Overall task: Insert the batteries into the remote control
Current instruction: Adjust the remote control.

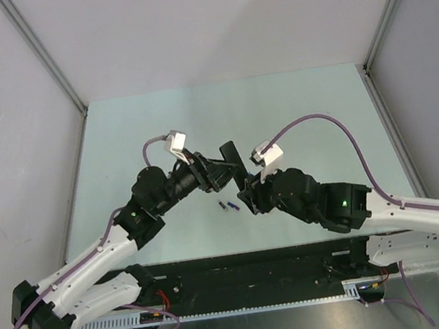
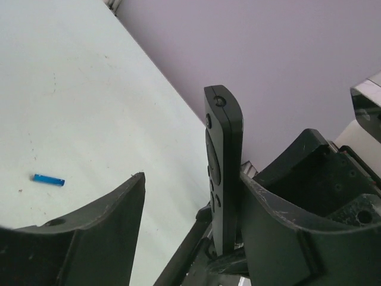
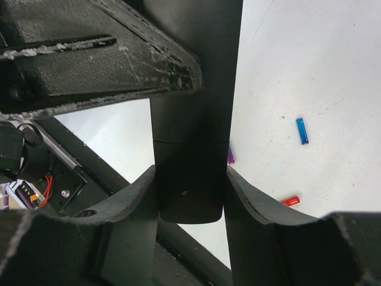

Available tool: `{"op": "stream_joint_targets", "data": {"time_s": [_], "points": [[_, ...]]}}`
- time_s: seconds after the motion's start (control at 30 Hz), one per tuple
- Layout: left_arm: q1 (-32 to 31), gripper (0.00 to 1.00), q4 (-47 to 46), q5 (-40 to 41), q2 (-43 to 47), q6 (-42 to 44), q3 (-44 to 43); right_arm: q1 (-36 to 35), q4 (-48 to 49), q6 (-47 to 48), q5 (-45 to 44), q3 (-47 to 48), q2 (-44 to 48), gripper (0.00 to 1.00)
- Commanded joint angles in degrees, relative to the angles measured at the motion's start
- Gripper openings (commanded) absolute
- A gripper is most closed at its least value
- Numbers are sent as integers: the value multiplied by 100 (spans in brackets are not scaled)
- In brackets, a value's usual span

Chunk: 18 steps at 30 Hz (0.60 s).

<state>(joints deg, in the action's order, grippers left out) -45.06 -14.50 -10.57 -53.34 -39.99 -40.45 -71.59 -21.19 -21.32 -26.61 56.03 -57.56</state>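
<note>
The black remote control (image 1: 230,153) is held up in the air between the two arms. My right gripper (image 3: 190,173) is shut on its lower end (image 3: 189,190), both fingers touching its sides; a seam crosses its back. My left gripper (image 2: 191,179) is open around the remote (image 2: 225,155): the button face shows, its back leans on the right finger (image 2: 280,226), and the left finger (image 2: 107,226) stands well apart. Batteries lie on the table below: a blue one (image 3: 302,130), a red one (image 3: 290,201), and a purple one (image 3: 230,156) partly hidden by the remote. The blue battery also shows in the left wrist view (image 2: 49,179).
The pale green table (image 1: 302,112) is walled by grey panels at the back and sides. The small batteries (image 1: 227,207) lie just in front of the grippers. A black base plate (image 1: 244,280) with wiring runs along the near edge.
</note>
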Motion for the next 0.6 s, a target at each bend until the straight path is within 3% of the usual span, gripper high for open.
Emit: {"op": "stream_joint_targets", "data": {"time_s": [0.0,0.3,0.43,0.57], "points": [[-143,64,211,310,-123,70,-95,-118,370,-21,-195,268,-45,25],[-407,55,97,459,-194,-27,-86,-162,449,-48,-239,268,-159,24],[-530,40,27,582,-203,-79,1,-180,475,-65,-266,268,-177,23],[-583,35,-52,608,-256,-132,10,-188,519,-83,-231,268,-220,23]]}}
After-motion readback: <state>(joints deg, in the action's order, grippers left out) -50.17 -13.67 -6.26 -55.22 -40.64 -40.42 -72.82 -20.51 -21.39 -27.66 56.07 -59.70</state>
